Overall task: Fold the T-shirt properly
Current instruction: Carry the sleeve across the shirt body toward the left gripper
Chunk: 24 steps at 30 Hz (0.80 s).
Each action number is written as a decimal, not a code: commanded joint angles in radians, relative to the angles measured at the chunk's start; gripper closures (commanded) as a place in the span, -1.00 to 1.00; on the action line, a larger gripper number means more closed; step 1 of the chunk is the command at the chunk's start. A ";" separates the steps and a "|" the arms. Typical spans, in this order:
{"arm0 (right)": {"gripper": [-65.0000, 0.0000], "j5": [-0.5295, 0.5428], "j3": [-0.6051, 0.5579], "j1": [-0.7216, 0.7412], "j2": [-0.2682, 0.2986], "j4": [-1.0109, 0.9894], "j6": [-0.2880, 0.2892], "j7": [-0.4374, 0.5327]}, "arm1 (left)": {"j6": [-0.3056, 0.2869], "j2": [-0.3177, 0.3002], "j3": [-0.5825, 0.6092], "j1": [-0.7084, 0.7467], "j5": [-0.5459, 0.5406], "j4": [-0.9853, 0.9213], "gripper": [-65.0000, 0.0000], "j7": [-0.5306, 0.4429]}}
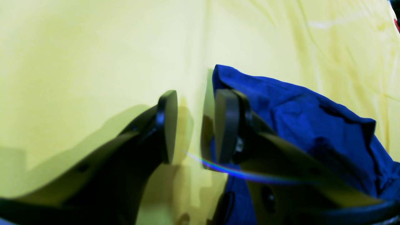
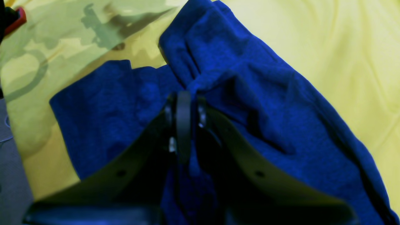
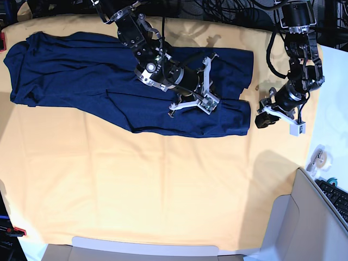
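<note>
Base view: shirt [image 3: 81, 70] spread across cloth [image 3: 136, 185]. Right gripper [image 3: 205, 103] held high over shirt, closed and empty. Left gripper [image 3: 261, 118] parted, beside shirt's edge.

The T-shirt [image 3: 109, 81] is spread wide across the yellow-orange cloth [image 3: 136, 185], dark navy, thin knit, plain, rumpled with long creases. My right pincer [image 2: 184, 125] sits pressed together in the air above it, touching no fabric. Its outer edge lies just beside my left pincer [image 1: 195, 125], whose fingers stand apart over bare cloth.
</note>
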 commanded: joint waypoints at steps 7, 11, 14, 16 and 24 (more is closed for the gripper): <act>0.64 0.007 -0.041 0.020 -0.013 -0.064 0.000 0.023 | -0.004 -0.012 -0.008 -0.012 -0.012 0.016 0.38 -0.017; 0.07 0.007 -0.102 0.020 -0.013 -0.085 0.000 0.023 | -0.004 -0.012 -0.008 -0.012 -0.012 0.016 0.38 -0.017; -0.24 0.007 -0.140 0.028 -0.013 -0.085 0.003 0.023 | -0.004 -0.012 -0.008 -0.012 -0.012 0.016 0.38 -0.017; -0.35 0.007 -0.159 0.037 -0.013 -0.082 0.003 0.023 | -0.004 -0.012 -0.008 -0.012 -0.012 0.016 0.38 -0.017; -0.37 0.012 -0.048 0.047 -0.024 0.014 -0.005 0.025 | -0.004 -0.012 -0.008 -0.012 -0.012 0.016 0.38 -0.017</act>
